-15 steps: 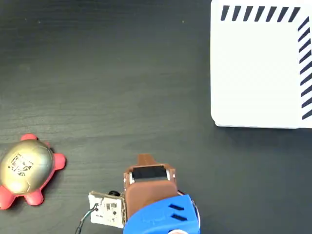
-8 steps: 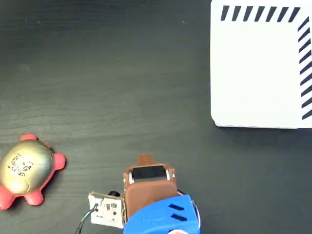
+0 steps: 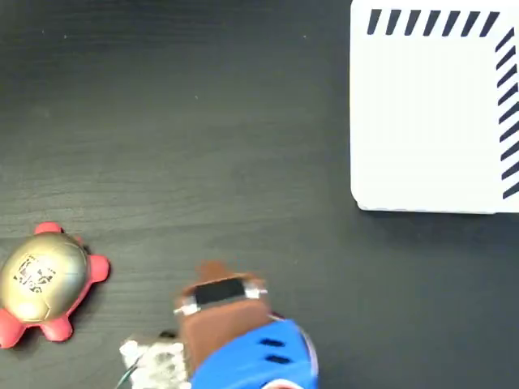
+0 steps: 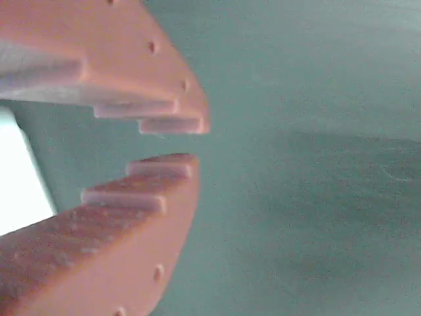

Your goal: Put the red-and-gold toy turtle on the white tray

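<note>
On the dark table (image 3: 203, 121), the hand (image 4: 174, 143) seems barely parted, holding nothing.

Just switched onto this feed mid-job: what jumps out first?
The red-and-gold toy turtle sits alone at the fixed view's lower left on the dark table, far from the white tray with navy stripes at upper right. The brown-and-blue arm sits at bottom centre. In the wrist view, the tool is slightly open and empty.
</note>
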Motion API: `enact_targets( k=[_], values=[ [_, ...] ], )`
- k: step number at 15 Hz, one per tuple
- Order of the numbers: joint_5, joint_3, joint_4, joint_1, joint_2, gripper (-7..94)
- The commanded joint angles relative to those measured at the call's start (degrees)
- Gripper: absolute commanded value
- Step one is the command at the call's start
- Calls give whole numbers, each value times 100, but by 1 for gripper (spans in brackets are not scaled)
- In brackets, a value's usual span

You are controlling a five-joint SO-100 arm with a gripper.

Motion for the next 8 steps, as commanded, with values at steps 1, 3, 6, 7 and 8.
enact_targets(
  k=[1, 3, 6, 7, 8],
  values=[
    [-167, -1529, -176, -519, -1099, 0],
    [0, -2725, 149, -712, -2558, 0],
    [176, -4061, 923, -1266, -4333, 0],
    [176, -4359, 1099, -1503, -4887, 0],
    [88, -4755, 1301, -1714, -5528, 0]
  ],
)
